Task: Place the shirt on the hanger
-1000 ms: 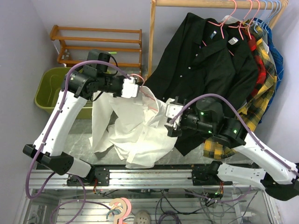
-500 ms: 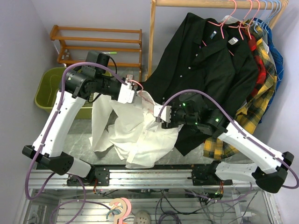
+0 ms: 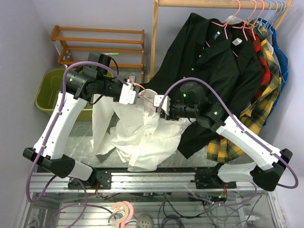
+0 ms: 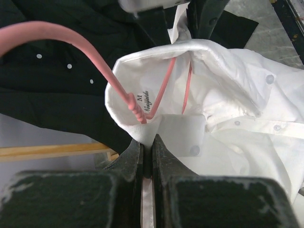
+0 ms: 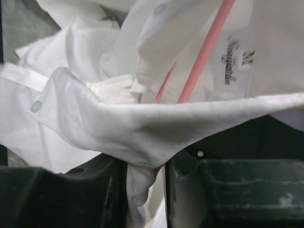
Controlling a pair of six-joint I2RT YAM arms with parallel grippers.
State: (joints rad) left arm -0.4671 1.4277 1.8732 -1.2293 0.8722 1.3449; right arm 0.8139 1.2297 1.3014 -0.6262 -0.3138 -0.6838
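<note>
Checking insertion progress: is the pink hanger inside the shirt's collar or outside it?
Inside. Left wrist view: hanger wires run down through the open collar of the shirt, hook sticking out. Shoulder seating: cannot tell.

A black button-up shirt [image 3: 213,61] hangs on a wooden rail [image 3: 199,3], its lower hem reaching the grey table [image 3: 85,137]. Beside it to the right on the same rail hang a yellow plaid shirt [image 3: 266,90] and a blue garment [image 3: 282,61]. A green bin [image 3: 50,88] stands far left, below a wooden shelf rack [image 3: 99,33]. A pink object lies beneath the table's near edge.
</note>
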